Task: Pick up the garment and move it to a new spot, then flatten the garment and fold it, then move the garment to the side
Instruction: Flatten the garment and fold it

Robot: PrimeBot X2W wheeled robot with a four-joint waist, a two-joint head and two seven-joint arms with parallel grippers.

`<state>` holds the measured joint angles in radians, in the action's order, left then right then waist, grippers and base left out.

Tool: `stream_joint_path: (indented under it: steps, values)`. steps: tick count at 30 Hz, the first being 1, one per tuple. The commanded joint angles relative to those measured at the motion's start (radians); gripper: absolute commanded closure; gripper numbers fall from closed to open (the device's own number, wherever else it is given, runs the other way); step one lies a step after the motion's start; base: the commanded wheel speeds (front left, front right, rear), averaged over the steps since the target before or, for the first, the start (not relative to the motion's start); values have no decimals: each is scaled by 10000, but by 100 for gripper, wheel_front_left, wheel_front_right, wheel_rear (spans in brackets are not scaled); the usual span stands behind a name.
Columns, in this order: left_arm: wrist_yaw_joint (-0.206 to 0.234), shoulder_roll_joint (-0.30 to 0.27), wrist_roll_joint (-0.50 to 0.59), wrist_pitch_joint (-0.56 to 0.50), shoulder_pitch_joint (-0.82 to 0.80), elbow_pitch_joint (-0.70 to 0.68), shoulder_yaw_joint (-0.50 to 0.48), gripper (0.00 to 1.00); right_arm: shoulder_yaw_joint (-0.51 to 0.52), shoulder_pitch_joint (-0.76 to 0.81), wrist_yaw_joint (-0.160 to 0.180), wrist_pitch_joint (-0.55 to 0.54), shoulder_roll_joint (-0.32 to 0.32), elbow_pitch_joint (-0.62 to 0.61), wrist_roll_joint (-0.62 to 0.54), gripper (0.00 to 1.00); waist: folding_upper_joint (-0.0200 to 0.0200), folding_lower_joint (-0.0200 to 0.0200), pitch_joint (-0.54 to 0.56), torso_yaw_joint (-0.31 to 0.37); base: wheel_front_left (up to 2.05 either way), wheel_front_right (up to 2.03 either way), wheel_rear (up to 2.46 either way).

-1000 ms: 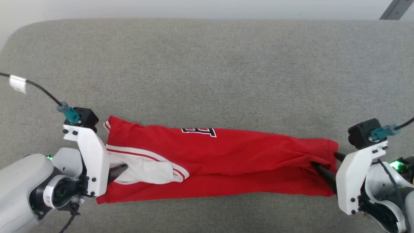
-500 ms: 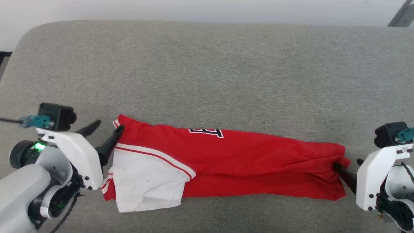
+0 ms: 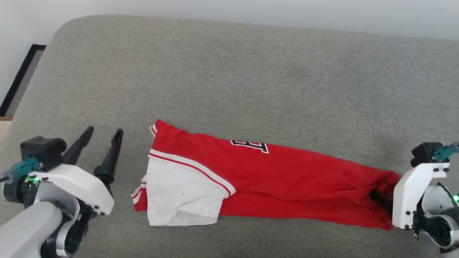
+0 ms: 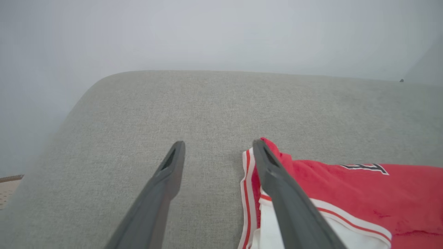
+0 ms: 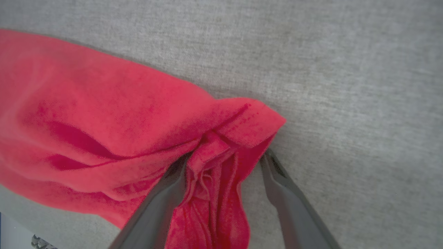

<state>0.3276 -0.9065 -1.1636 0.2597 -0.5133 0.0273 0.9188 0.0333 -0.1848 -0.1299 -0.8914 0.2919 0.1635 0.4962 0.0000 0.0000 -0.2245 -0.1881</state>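
Note:
The garment is a red shirt folded into a long strip across the grey cushion. A white sleeve lies flat at its left end, and part of a black letter shows on its far edge. My left gripper is open, just left of the garment and apart from it. In the left wrist view the left gripper stands above bare cushion, its right finger in front of the striped trim of the garment. My right gripper is open with bunched red hem of the garment between its fingers. In the head view the right gripper sits at the garment's right end.
The cushion's rounded far-left corner and back edge meet a pale wall. A dark frame strip runs along the far left. Bare cushion stretches behind the garment.
The head view has shifted. My left gripper has opened, let go of the white sleeve and drawn back to the left; the sleeve now lies spread flat. My right gripper has come down at the hem.

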Motion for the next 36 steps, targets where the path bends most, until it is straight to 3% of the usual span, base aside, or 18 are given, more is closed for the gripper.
stream_joint_path:
  steps: [1, 2, 3, 4, 12, 18, 26, 36]
  values:
    - [58, 118, 254, 57, 125, -23, -315, 0, -394, 125, -19, -93, -259, 323, 166, 0, 0, 0, 27, -115, 0, 0, 0]
    - [77, 244, 470, 60, 416, 2, -705, 0, -609, 113, -37, -105, -208, 359, 315, 51, 0, 0, 40, -171, 0, 0, 0]
    - [44, 405, 714, 61, 748, 13, -1059, 0, -778, 99, -40, -80, -155, 359, 517, 84, 0, 0, 47, -214, 0, 0, 0]
    - [-18, 611, 981, 63, 1020, 3, -1482, 0, -868, 95, -42, -58, -96, 345, 709, 100, 0, 0, 60, -266, 0, 0, 0]
    - [-763, 2163, 3014, 67, 3371, 42, -4613, 0, -992, 133, -30, -268, 696, -518, 2024, 100, 0, 0, 216, -414, 0, 0, 0]
    - [-1599, 3287, 4271, 68, 4550, -14, -6223, 0, -490, 349, -28, -401, 951, -1120, 2620, 100, 0, 0, 353, -353, 0, 0, 0]
    - [-2686, 4663, 5687, 64, 5365, -180, -7732, 0, 957, 616, -8, -586, 1481, -1000, 2677, 100, 0, 0, 478, -124, 0, 0, 0]
    - [-3724, 5920, 6649, 64, 5419, 55, -8631, 0, 2451, 172, -8, -450, 2347, 290, 2142, 100, 0, 0, 438, 266, 0, 0, 0]
